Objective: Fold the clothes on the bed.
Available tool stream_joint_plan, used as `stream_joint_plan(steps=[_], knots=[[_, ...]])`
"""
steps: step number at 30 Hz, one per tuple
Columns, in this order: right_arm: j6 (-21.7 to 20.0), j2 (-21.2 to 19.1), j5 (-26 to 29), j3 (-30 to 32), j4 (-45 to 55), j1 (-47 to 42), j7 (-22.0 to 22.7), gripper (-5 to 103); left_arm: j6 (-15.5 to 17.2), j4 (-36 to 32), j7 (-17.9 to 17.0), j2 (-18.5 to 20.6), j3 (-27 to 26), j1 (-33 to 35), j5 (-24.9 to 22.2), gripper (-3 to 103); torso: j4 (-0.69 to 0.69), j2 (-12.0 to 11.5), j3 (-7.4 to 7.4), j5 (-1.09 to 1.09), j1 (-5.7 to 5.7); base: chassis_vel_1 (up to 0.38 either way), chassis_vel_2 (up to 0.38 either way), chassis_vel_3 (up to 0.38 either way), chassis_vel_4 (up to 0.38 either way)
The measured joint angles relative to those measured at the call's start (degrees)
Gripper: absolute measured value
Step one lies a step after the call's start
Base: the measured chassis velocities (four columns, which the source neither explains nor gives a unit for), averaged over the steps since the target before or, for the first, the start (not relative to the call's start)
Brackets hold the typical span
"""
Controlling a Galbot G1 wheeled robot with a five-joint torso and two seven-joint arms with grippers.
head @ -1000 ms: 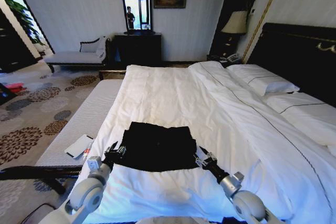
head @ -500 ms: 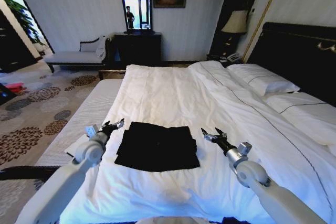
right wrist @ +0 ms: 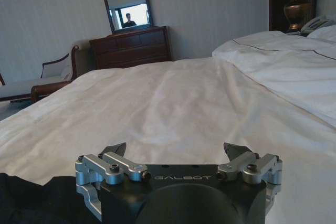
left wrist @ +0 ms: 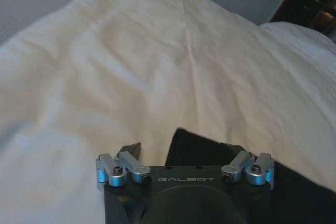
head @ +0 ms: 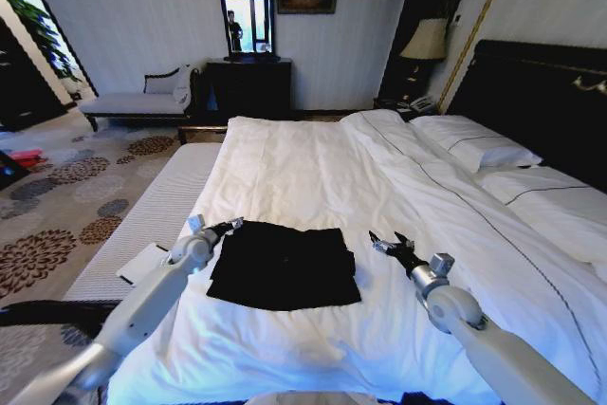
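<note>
Open pincers (head: 230,224) (head: 388,241) flanking folded T-shirt (head: 282,265)

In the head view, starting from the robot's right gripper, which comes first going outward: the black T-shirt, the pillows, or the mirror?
From the open right gripper:
1. Black T-shirt, just to its left on the duvet.
2. Pillows, at the headboard end on its right.
3. Mirror, on the far wall.

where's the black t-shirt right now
In the head view the black T-shirt lies folded flat on the white duvet near the bed's foot, between the left gripper and the right gripper.
</note>
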Motion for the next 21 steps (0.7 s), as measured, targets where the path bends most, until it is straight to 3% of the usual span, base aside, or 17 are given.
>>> stream_joint_plan(steps=[4, 7, 11, 12, 14, 21], knots=[[-0.05, -0.28, 0.08, -0.03, -0.03, -0.11, 0.24, 100, -0.97, 1.75, 1.55, -0.99, 0.63, -0.37, 1.24, 77, 0.0, 0.0, 0.0, 0.01, 0.0, 0.0, 0.0, 0.0, 0.0], [-0.12, -0.63, 0.16, -0.06, -0.04, -0.09, 0.46, 100, -1.77, 3.56, 2.08, -2.27, 0.79, -1.0, 1.58, 61, 0.0, 0.0, -0.01, 0.01, 0.0, 0.0, 0.0, 0.0, 0.0], [-0.21, -0.77, 0.23, -0.19, -0.06, -0.02, 0.73, 100, -1.93, 4.26, 2.06, -2.86, 0.63, -1.25, 1.52, 56, -0.02, 0.0, -0.01, 0.0, 0.0, 0.0, 0.0, 0.0, 0.0], [-0.23, -0.91, 0.25, -0.25, -0.16, 0.1, 0.88, 100, -1.94, 4.3, 2.02, -2.87, 0.57, -1.27, 1.36, 45, -0.02, 0.01, -0.01, 0.0, 0.0, 0.0, 0.0, 0.0, 0.0], [-0.23, -1.01, 0.3, -0.3, -0.21, 0.22, 0.92, 100, -1.94, 4.29, 2.0, -2.81, 0.53, -1.23, 1.22, 45, -0.02, 0.01, -0.01, 0.0, 0.0, 0.0, 0.0, 0.0, 0.0], [-0.33, -1.42, 0.71, -1.26, -0.34, 1.57, 1.87, 100, -1.95, 3.93, 1.71, -2.3, -0.06, -0.4, 1.05, 13, 0.0, 0.01, 0.0, 0.0, -0.01, 0.0, 0.0, 0.0, 0.0]])
